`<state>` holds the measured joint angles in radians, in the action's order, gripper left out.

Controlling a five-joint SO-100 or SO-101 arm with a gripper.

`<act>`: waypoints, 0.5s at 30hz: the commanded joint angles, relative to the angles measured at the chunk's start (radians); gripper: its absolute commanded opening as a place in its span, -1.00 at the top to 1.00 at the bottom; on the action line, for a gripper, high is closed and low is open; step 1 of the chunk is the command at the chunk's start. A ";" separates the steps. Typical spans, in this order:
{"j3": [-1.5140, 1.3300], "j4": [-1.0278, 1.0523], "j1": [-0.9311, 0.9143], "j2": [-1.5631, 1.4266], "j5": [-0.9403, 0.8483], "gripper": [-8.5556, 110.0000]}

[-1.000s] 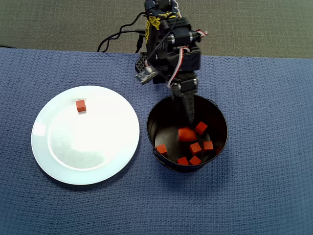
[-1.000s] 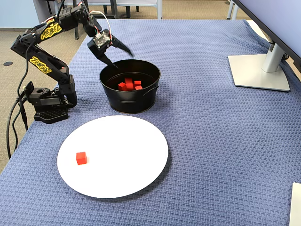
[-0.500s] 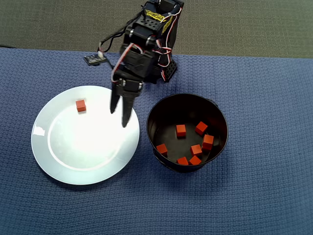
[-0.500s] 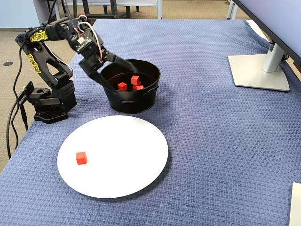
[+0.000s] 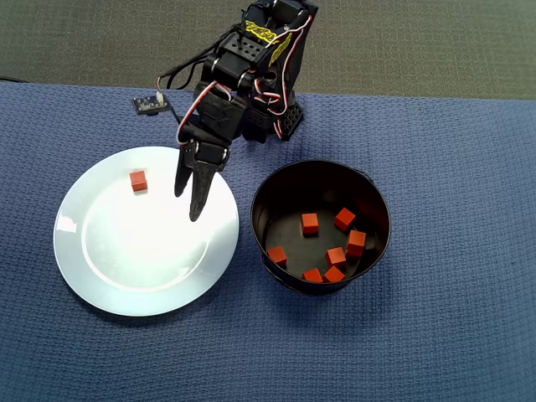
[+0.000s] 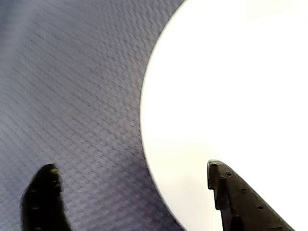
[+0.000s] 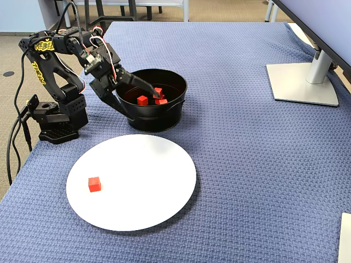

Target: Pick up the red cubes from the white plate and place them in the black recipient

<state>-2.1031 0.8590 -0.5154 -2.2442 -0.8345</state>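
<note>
One red cube (image 5: 138, 180) (image 7: 94, 184) lies on the white plate (image 5: 126, 251) (image 7: 142, 186), near its upper left rim in the overhead view. Several red cubes (image 5: 310, 223) (image 7: 142, 100) rest inside the black recipient (image 5: 255, 209) (image 7: 159, 118), to the right of the plate. My gripper (image 5: 188, 203) (image 7: 145, 104) (image 6: 130, 166) hangs open and empty over the plate's upper right part, right of the lone cube. In the wrist view one finger (image 6: 45, 192) is over blue cloth and the other over the plate (image 6: 231, 96); no cube shows there.
The arm's base (image 5: 268, 117) (image 7: 55, 118) stands behind the plate and pot at the cloth's edge. A monitor stand (image 7: 301, 82) sits far off on the blue cloth (image 7: 247, 164). A white object (image 7: 345, 238) peeks in at the corner.
The arm swung from above the pot over to the plate, still open. The cube seen under the fingers a second ago now rests in the pot.
</note>
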 commanded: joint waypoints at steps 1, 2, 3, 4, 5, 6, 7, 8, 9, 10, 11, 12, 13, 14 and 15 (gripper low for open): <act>0.009 0.049 -0.074 -0.002 -0.031 0.38; 0.009 0.060 -0.094 0.011 -0.071 0.37; 0.011 0.072 -0.118 0.028 -0.123 0.38; 0.014 0.083 -0.143 0.044 -0.186 0.38; 0.015 0.083 -0.170 0.060 -0.238 0.38; 0.021 0.072 -0.198 0.075 -0.272 0.41; 0.023 0.060 -0.229 0.091 -0.316 0.42; 0.023 0.043 -0.258 0.104 -0.360 0.42; 0.021 0.026 -0.287 0.118 -0.397 0.42; 0.020 0.002 -0.318 0.137 -0.433 0.43; 0.015 -0.029 -0.345 0.155 -0.466 0.42; 0.008 -0.064 -0.373 0.175 -0.500 0.42; 0.002 -0.095 -0.397 0.196 -0.525 0.42; 0.000 -0.110 -0.422 0.219 -0.552 0.43; -0.006 -0.130 -0.445 0.239 -0.583 0.43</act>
<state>-2.1092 0.8115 -0.8744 -2.0479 -1.3085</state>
